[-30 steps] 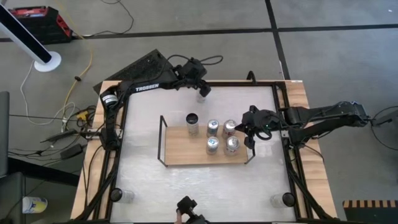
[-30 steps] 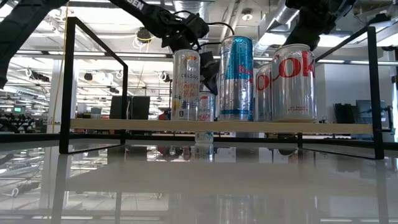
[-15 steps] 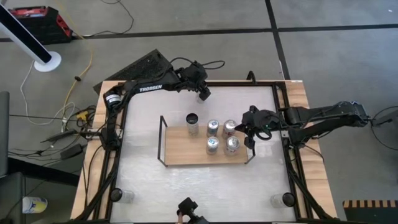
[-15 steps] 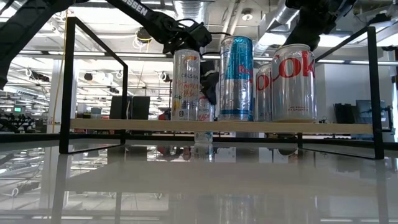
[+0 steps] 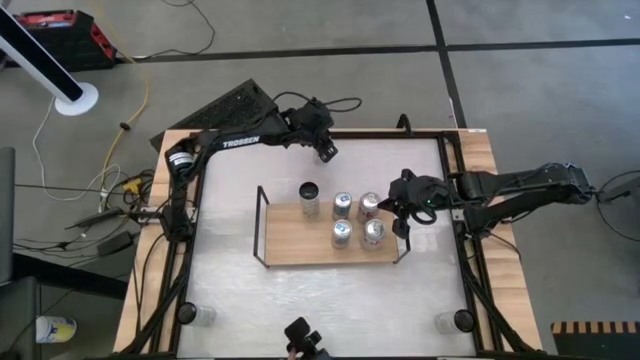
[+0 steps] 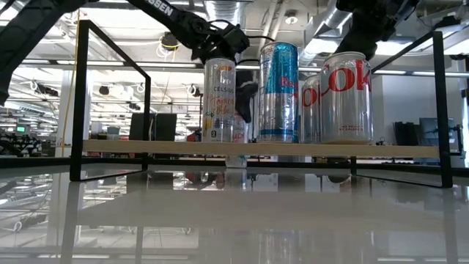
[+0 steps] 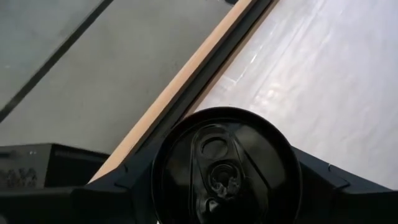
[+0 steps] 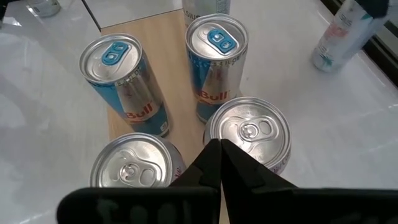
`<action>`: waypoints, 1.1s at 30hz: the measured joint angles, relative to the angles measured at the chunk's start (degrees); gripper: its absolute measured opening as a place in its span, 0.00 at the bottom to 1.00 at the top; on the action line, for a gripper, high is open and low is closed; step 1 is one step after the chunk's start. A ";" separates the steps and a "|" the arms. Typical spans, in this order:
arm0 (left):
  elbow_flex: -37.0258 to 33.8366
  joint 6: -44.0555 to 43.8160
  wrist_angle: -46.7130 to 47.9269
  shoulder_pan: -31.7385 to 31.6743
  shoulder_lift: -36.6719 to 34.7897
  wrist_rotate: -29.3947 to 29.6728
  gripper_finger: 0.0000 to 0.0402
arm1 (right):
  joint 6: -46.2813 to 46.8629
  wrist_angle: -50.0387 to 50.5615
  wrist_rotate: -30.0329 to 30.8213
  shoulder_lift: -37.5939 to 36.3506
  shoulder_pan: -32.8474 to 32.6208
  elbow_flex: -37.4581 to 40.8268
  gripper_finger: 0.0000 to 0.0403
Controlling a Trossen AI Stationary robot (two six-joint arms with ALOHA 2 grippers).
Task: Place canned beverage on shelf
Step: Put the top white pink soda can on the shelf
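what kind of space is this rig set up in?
Likely a large open lab or industrial workspace. The low view shows exposed ceiling ducts and rows of lights receding behind the shelf; the high view shows bare concrete floor with loose cables around the table.

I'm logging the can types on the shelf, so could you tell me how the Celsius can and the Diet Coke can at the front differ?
The Celsius can is slim, while the Diet Coke can is wider. The Celsius can has a black top; the Diet Coke can has a silver one. The Celsius can stands alone toward the shelf's left, whereas the Diet Coke can sits in the group of four on the right. Both stand upright on the wooden board.
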State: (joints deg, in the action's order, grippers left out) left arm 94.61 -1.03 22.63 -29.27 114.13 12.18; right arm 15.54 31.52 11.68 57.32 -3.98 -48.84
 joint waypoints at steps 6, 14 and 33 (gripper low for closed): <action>5.29 1.89 5.97 0.09 -4.54 -1.81 0.59 | 0.91 1.44 0.13 0.02 0.01 0.00 0.07; 8.66 1.20 18.59 1.24 -16.03 -5.58 0.59 | 2.44 1.00 0.15 0.01 -0.05 0.00 0.07; -12.98 -8.94 26.72 14.46 -38.97 1.63 0.60 | -0.71 -14.74 -1.36 -5.25 -7.90 -2.86 0.07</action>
State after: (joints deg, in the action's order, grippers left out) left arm 81.63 -9.97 49.35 -14.82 75.16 13.81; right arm 14.83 16.78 10.33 52.07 -11.88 -51.70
